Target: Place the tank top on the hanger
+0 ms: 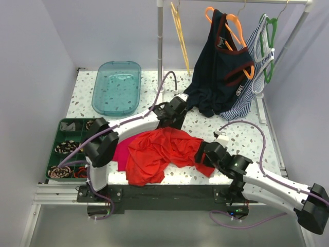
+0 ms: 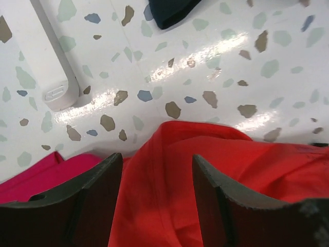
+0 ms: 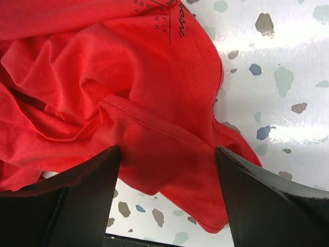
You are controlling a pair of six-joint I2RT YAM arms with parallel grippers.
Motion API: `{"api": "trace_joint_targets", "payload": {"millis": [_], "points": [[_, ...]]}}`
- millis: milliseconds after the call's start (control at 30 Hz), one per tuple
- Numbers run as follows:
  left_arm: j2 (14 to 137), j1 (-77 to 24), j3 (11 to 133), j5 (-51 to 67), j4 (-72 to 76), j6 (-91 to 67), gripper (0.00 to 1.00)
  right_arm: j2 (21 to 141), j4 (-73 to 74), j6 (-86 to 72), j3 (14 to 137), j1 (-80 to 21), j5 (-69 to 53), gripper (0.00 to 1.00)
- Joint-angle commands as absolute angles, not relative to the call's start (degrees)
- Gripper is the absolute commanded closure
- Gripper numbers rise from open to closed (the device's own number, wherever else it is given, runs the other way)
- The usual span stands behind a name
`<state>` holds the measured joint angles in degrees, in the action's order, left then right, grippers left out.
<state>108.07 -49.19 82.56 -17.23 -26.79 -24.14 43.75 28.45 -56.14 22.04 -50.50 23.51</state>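
Observation:
The red-orange tank top (image 1: 154, 152) lies crumpled at the table's near edge. My left gripper (image 1: 173, 125) is at its far edge. In the left wrist view its fingers stand apart, and the gripper (image 2: 157, 157) is open astride a fold of the tank top (image 2: 216, 170). My right gripper (image 1: 201, 154) is at the top's right end. It is open (image 3: 167, 149), with a hemmed fold of the tank top (image 3: 128, 77) spanning the gap between its fingers. The pale yellow-orange hanger (image 1: 180, 31) hangs on the rail at the back.
A magenta cloth (image 1: 121, 154) lies under the top's left side. A navy top (image 1: 216, 72) on an orange hanger, a striped top (image 1: 252, 87) and a green hanger (image 1: 268, 46) hang on the rack. A teal tray (image 1: 117, 87) and a green bin (image 1: 64, 146) stand at the left. The rack foot (image 2: 51, 62) rests on the table.

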Motion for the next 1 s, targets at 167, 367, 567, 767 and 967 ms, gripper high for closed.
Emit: {"api": "trace_joint_targets", "payload": {"millis": [167, 367, 567, 767, 967], "points": [[114.26, -49.04, 84.29, -23.29, -30.15, -22.24, 0.5, 45.08, 24.26, -60.56, 18.81, -50.45, 22.59, 0.23], [109.96, -49.04, 81.21, -25.66, -28.57, -24.26, 0.8, 46.58, 23.11, -59.51, 19.77, -50.45, 23.55, 0.63], [100.3, -48.61, 79.1, -33.22, -28.48, -27.86, 0.96, 45.97, 30.57, -55.9, 28.36, -50.45, 29.43, 1.0], [87.73, -47.9, 77.08, -39.46, -28.3, -29.44, 0.95, 43.33, 38.58, -50.72, 40.31, -50.45, 38.38, 1.0], [75.42, -47.81, 76.11, -43.15, -24.09, -29.1, 0.98, 45.25, 38.42, -42.29, 55.61, -50.45, 45.34, 1.0]]}}
